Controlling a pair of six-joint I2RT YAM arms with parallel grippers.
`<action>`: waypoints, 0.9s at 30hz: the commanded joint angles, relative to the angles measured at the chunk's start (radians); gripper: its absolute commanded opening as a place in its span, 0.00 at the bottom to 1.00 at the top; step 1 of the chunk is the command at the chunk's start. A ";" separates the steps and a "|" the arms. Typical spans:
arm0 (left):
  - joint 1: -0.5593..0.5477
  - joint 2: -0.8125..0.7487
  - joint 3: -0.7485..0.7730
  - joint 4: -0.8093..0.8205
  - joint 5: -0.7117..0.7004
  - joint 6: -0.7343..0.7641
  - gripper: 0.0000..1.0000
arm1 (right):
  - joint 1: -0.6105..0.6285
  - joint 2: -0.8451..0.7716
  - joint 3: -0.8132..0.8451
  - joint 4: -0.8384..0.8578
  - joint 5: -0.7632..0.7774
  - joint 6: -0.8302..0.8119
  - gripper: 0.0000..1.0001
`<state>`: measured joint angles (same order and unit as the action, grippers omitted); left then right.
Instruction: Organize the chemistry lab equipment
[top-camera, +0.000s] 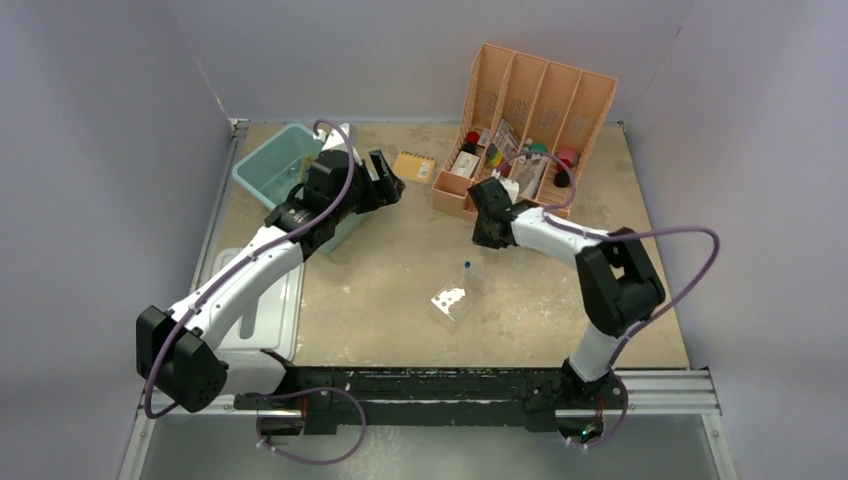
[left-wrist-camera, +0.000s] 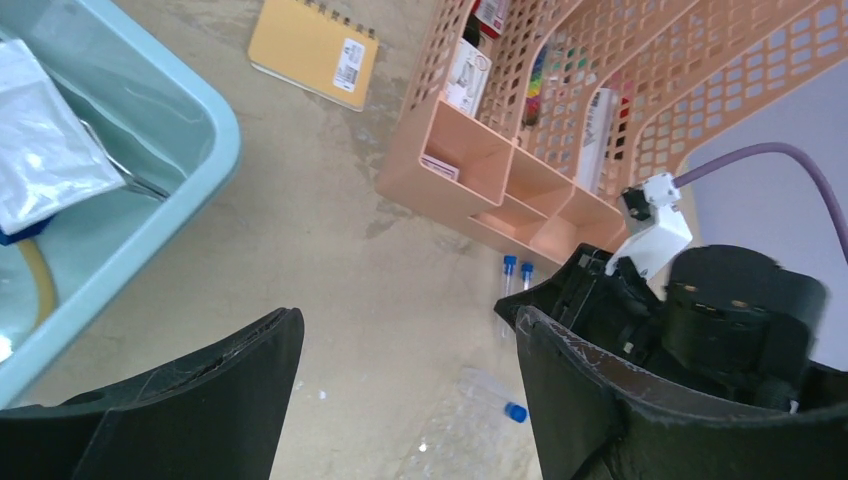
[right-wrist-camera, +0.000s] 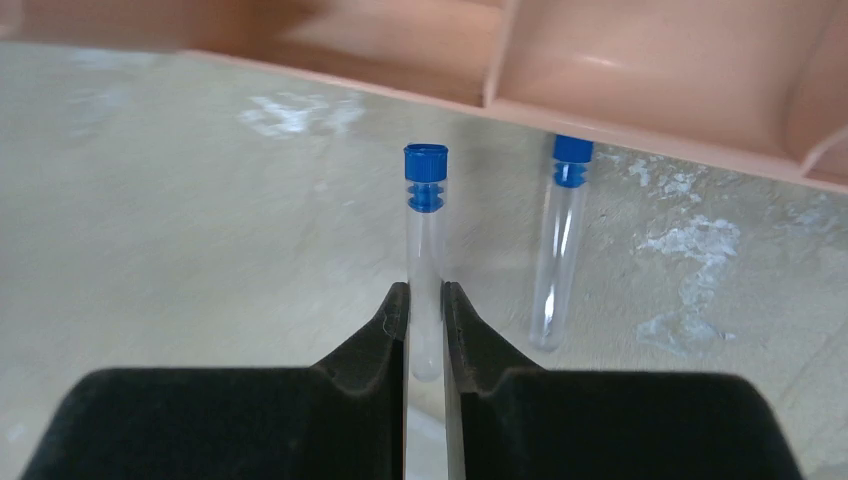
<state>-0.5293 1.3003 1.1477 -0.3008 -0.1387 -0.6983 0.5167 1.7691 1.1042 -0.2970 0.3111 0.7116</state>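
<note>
The left gripper (left-wrist-camera: 405, 335) is seen with its jaws spread wide above the table (left-wrist-camera: 300, 230). Two blue-capped test tubes (left-wrist-camera: 509, 285) are laid side by side just before the peach divider (left-wrist-camera: 450, 150), and a third tube (left-wrist-camera: 495, 392) is laid nearer. An orange notepad (left-wrist-camera: 305, 50) is seen beyond, and a teal bin (left-wrist-camera: 190, 140) at the left.

A table (top-camera: 390, 290) with a sandy beige top, scuffed and blotched with whitish patches, stands inside a small booth; plain matte walls of pale grey-lilac close it in: a back wall (top-camera: 400, 50), a left wall (top-camera: 90, 200) and a right wall (top-camera: 760, 200). A metal rail (top-camera: 680, 392) runs along the table's near edge; the light is soft and even, throwing only faint shadows
</note>
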 joint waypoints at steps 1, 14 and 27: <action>0.006 -0.014 -0.025 0.113 0.086 -0.096 0.77 | -0.004 -0.210 0.025 0.063 -0.080 -0.079 0.08; -0.055 0.010 -0.113 0.478 0.411 -0.228 0.74 | -0.006 -0.441 0.101 0.177 -0.308 0.070 0.10; -0.095 0.079 -0.103 0.542 0.451 -0.239 0.45 | -0.015 -0.507 0.094 0.207 -0.443 0.218 0.10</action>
<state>-0.6212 1.3739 1.0355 0.1490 0.2588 -0.9237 0.5091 1.2949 1.1786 -0.1501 -0.0666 0.8562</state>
